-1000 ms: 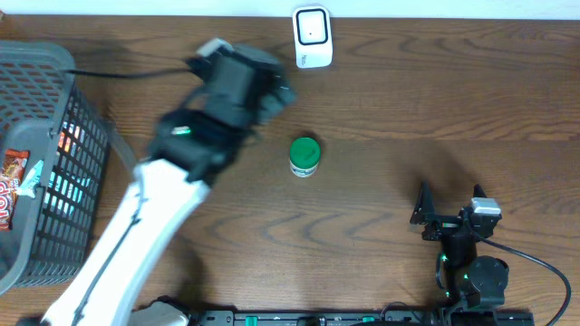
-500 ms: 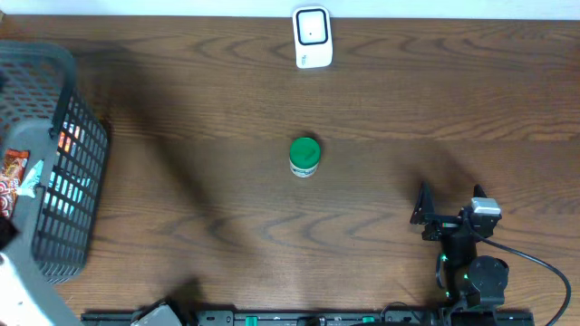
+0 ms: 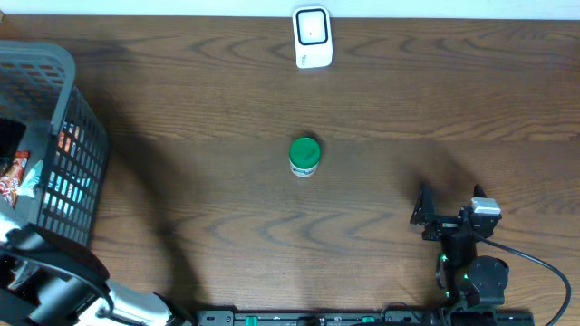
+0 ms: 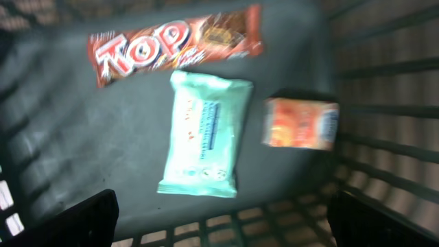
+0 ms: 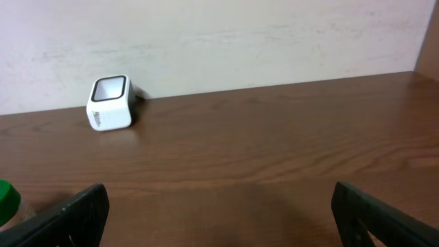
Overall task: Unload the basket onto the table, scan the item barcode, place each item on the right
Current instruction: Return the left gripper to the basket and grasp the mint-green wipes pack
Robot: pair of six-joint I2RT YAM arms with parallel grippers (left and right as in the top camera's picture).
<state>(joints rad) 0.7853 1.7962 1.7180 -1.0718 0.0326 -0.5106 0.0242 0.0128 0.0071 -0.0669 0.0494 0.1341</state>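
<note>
Since the left gripper (image 4: 223, 221) hangs wide open over the basket (image 4: 62, 151), I'd guess it's lining up the wipes pack (image 4: 204, 134) right between its fingers.

Grey basket (image 3: 77, 172) at table (image 3: 408, 109) left edge; inside: TOP bar (image 4: 175, 42), mint wipes pack (image 4: 204, 134) below it, orange box (image 4: 300, 123) right of pack; wall (image 5: 274, 34) behind table

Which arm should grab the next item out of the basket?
Left. The left gripper hangs open over the basket, with the wipes pack right beneath it. The right gripper sits open on the opposite side of the table.
</note>
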